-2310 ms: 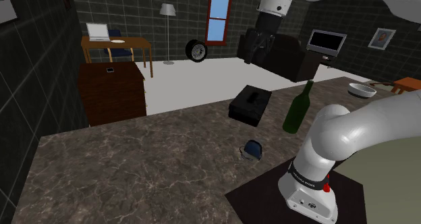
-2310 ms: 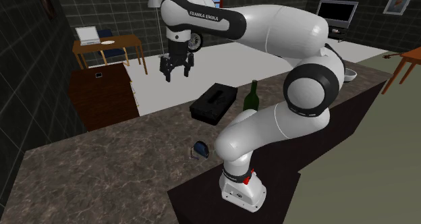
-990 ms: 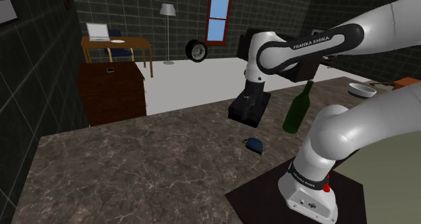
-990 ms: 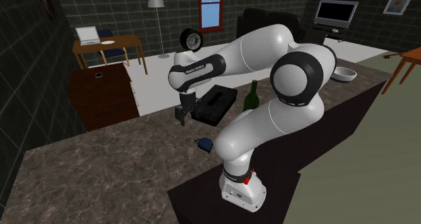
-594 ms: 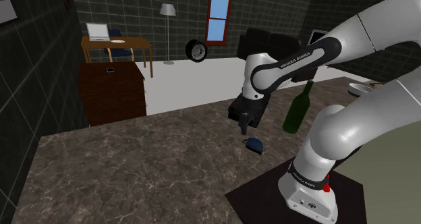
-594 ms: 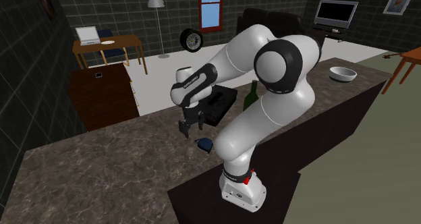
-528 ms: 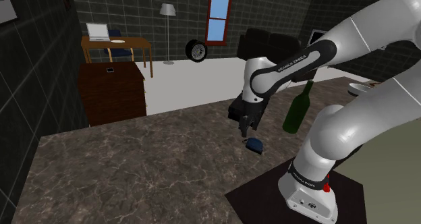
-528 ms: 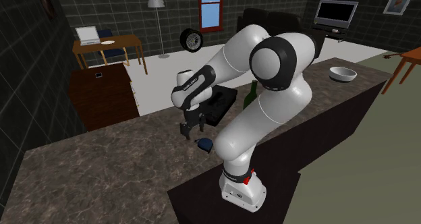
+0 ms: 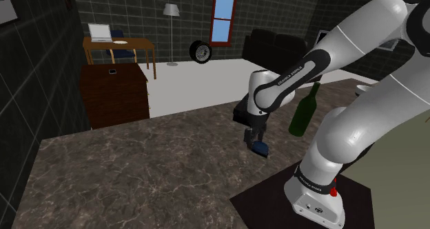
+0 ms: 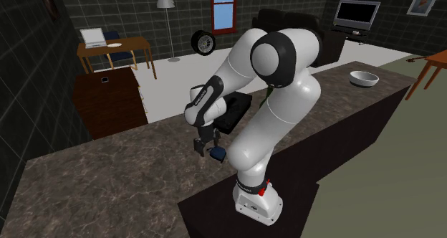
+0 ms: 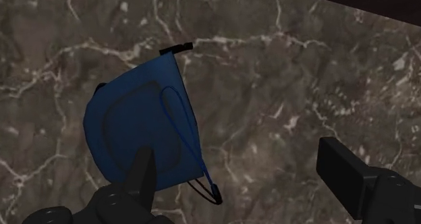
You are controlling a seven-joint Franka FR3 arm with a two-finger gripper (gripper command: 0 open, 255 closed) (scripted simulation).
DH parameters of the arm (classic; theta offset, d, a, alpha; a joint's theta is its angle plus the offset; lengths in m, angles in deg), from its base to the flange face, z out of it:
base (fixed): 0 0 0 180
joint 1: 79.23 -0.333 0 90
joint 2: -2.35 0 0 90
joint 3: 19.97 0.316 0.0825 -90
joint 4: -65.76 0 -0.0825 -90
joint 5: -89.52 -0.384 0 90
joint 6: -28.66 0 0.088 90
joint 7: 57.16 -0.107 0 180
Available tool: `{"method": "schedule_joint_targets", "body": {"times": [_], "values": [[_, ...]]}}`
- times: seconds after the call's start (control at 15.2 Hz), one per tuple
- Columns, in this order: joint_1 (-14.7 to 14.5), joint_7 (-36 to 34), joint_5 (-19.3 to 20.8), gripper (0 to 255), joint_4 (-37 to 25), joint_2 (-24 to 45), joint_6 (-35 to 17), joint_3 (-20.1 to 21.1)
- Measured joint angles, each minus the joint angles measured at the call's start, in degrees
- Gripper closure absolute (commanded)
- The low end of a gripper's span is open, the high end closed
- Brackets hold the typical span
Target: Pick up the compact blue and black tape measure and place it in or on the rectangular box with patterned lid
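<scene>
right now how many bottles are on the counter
1: a dark green bottle stands upright on the marble counter, to the shoulder view's right of the tool; the arm may hide others.

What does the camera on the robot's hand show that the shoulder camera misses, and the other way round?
The wrist view gives the tape measure close up: blue face, cord loop, black tab, and the open pincer with one finger in front of its edge. The shoulder view gives the white arm, the black box, a green bottle, and a desk and tyre in the room behind. Both share the tape measure, the pincer and the marble counter.
</scene>
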Motion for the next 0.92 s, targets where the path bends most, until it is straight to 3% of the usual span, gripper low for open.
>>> {"method": "schedule_joint_targets", "body": {"times": [0.46, 0.53, 0.92], "values": [[-0.16, 0.03, -0.16, 0, 0.66, 0.83, -1.57, -0.01], [-0.16, 0.03, -0.16, 255, 0.66, 0.83, -1.57, -0.01], [-0.15, 0.03, -0.14, 255, 0.63, 0.82, -1.58, -0.01]]}}
